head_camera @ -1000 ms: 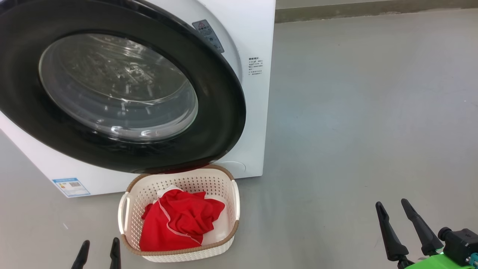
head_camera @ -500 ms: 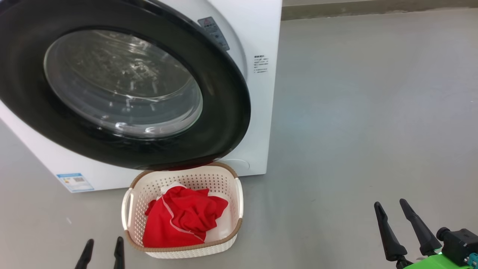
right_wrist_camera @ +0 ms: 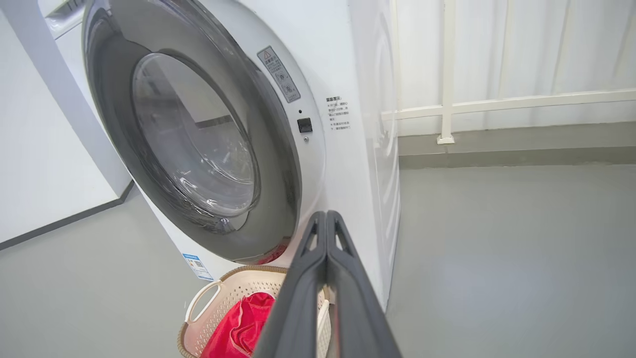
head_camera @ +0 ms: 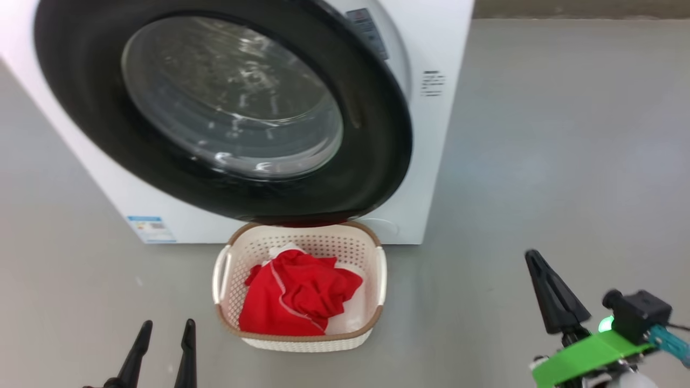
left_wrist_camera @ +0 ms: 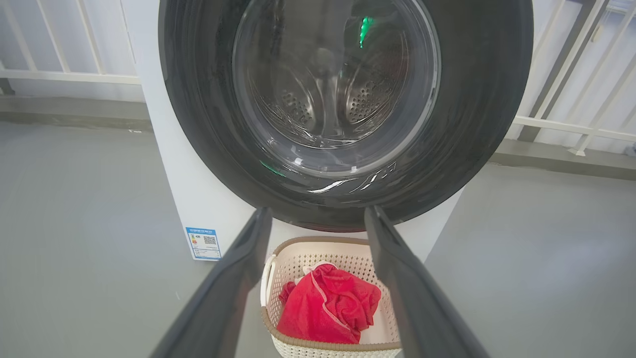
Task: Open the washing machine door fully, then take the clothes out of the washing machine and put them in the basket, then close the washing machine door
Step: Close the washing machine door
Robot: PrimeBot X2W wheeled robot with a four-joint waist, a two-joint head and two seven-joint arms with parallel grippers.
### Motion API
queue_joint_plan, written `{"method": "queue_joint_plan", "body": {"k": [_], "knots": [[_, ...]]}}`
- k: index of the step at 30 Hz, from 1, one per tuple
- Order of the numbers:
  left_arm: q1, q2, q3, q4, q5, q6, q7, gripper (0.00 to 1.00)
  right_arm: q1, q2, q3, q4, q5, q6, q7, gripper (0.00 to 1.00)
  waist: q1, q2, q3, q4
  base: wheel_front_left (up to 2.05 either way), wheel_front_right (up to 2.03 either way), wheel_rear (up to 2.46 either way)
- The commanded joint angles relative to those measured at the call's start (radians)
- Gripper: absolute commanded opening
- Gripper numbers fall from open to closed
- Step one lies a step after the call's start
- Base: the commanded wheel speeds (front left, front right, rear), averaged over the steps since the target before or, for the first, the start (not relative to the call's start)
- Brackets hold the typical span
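- Looking down from the head view, we see the washer [head_camera: 431,161] filling the upper left of the frame, standing on a grey floor [head_camera: 539,134].
- Its door [head_camera: 226,102] covers the drum opening, black rim around clear glass. We cannot tell whether it is latched.
- Through the glass in the left wrist view we make out the steel drum [left_wrist_camera: 328,94], with no cloth visible in it.
- We find the basket [head_camera: 302,344] at lower centre, on the floor just in front of the washer and under the door's lower rim.
- We see the clothes [head_camera: 299,293] lying in the basket as a red heap with white trim, with some white fabric showing at its back left side.
- Our left tool [head_camera: 168,324] sits at the lower left, just left of the basket, touching nothing. Its fingers stand apart with a clear gap and hold nothing.
- In its own wrist view the left tool [left_wrist_camera: 318,211] frames the basket between its two spread fingers.
- Our right tool [head_camera: 532,255] is at the lower right, well apart from the basket. Its fingers are pressed together, empty.
- The right wrist view shows the right tool [right_wrist_camera: 326,216] with its tips meeting in front of the washer's corner.
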State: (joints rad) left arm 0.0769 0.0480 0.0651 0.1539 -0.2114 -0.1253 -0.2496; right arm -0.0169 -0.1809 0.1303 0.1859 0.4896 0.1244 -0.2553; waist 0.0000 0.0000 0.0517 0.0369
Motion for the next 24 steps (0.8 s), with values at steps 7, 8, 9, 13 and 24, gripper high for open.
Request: {"method": "queue_joint_plan", "body": {"k": [7, 8, 9, 13, 24], "knots": [[-0.056, 0.002, 0.002, -0.017, -0.042, -0.005, -0.012, 1.00, -0.177, -0.031, 0.095, 0.000, 0.020, 0.006, -0.006, 0.00, 0.0000, 0.0000, 0.037, 0.115, 0.00, 0.00, 0.00], [-0.060, 0.002, -0.001, -0.017, -0.046, -0.005, -0.012, 1.00, -0.200, -0.033, 0.107, 0.007, 0.023, 0.006, -0.006, 0.00, 0.0000, 0.0000, 0.045, 0.122, 0.00, 0.00, 0.00], [-0.065, 0.002, -0.006, -0.018, -0.050, -0.005, -0.012, 1.00, -0.224, -0.034, 0.117, 0.015, 0.028, 0.006, -0.006, 0.00, 0.0000, 0.0000, 0.053, 0.130, 0.00, 0.00, 0.00], [-0.084, 0.002, -0.024, -0.020, -0.060, -0.005, -0.012, 1.00, -0.297, -0.035, 0.137, 0.041, 0.045, 0.006, -0.006, 0.00, 0.0000, 0.0000, 0.083, 0.152, 0.00, 0.00, 0.00], [-0.199, 0.002, -0.096, -0.022, -0.118, -0.004, -0.012, 1.00, -0.499, -0.074, 0.192, 0.144, 0.085, 0.006, -0.006, 0.00, 0.0000, 0.0000, 0.230, 0.224, 0.00, 0.00, 0.00]]}}
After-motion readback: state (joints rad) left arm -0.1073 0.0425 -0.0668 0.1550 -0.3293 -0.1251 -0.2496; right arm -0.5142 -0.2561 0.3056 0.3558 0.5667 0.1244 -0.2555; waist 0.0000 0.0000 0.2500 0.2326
